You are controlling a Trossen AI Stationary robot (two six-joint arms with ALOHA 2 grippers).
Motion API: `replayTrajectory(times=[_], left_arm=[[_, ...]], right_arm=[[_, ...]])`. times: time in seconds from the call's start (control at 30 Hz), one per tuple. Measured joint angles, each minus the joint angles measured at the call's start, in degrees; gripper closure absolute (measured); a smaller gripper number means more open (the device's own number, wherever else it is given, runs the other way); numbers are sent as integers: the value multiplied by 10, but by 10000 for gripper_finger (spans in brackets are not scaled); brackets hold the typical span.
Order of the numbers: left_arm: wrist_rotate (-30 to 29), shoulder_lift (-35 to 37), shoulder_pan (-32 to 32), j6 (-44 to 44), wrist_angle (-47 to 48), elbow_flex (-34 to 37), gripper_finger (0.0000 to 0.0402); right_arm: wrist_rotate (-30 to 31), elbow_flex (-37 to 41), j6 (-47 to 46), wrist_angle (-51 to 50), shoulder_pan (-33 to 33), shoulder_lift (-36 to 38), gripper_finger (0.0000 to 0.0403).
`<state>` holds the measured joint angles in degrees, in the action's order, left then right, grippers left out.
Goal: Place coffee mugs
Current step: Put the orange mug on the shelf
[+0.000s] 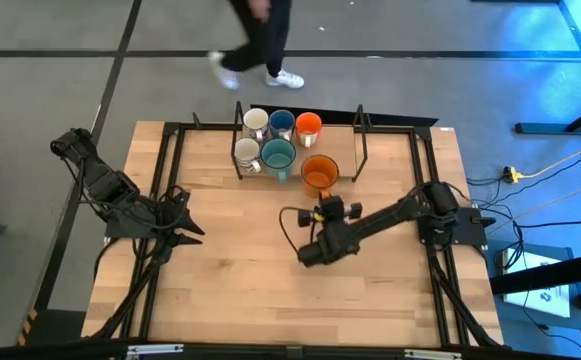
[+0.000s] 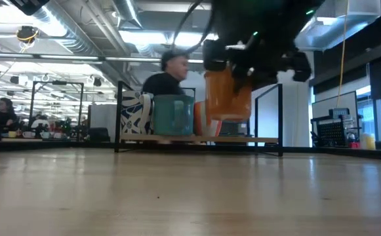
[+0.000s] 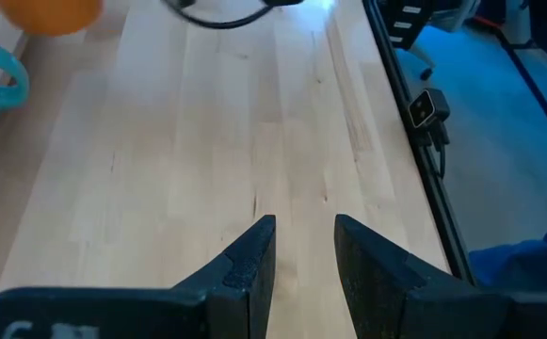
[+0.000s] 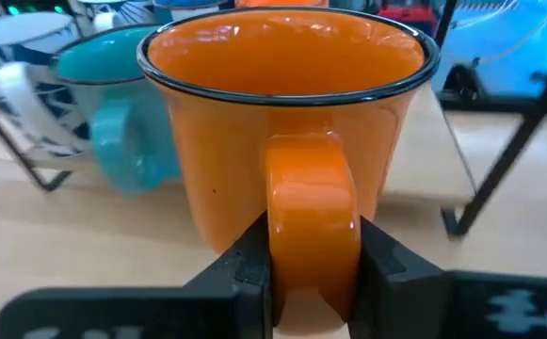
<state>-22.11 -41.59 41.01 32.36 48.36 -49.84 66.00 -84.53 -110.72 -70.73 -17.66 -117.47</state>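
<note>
Five mugs stand on their bases in the black wire rack (image 1: 362, 135) at the table's far middle: white (image 1: 256, 122), dark blue (image 1: 281, 124) and orange (image 1: 308, 126) behind, white/grey (image 1: 247, 153) and teal (image 1: 277, 156) in front. My right gripper (image 1: 323, 197) is shut on a second orange mug (image 1: 319, 173), just right of the teal one. In the low view this mug (image 2: 228, 95) hangs above the rack's floor. My left gripper (image 1: 188, 226) is open and empty over the table's left half. My right gripper pinches the orange mug's handle (image 4: 311, 212) between its two fingers, one on each flat side of the loop. The fingers come level from the table's near side, pointing toward the far edge. The mug is upright, mouth up, and lifted clear.
A person (image 1: 260, 40) walks on the floor just beyond the table's far edge and also shows in the low view (image 2: 167, 75). Black frame rails (image 1: 165, 190) run along the table's left and right sides. Bare wood (image 1: 250, 290) lies across the near half.
</note>
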Motion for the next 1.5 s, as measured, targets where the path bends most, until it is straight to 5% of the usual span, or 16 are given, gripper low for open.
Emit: replayTrajectory(times=[0.33, 0.97, 1.37, 1.5], left_arm=[[-9, 0, 0, 1, 0, 0, 296], [-10, 0, 0, -2, 0, 0, 296], [-13, 0, 0, -14, 0, 0, 296], [-13, 0, 0, -14, 0, 0, 296]], right_arm=[[3, 0, 190, 108, 88, 0, 339], [-9, 74, 269, 320, 115, 0, 339], [-20, 74, 340, 339, 130, 0, 339], [-28, 74, 341, 337, 141, 0, 303]])
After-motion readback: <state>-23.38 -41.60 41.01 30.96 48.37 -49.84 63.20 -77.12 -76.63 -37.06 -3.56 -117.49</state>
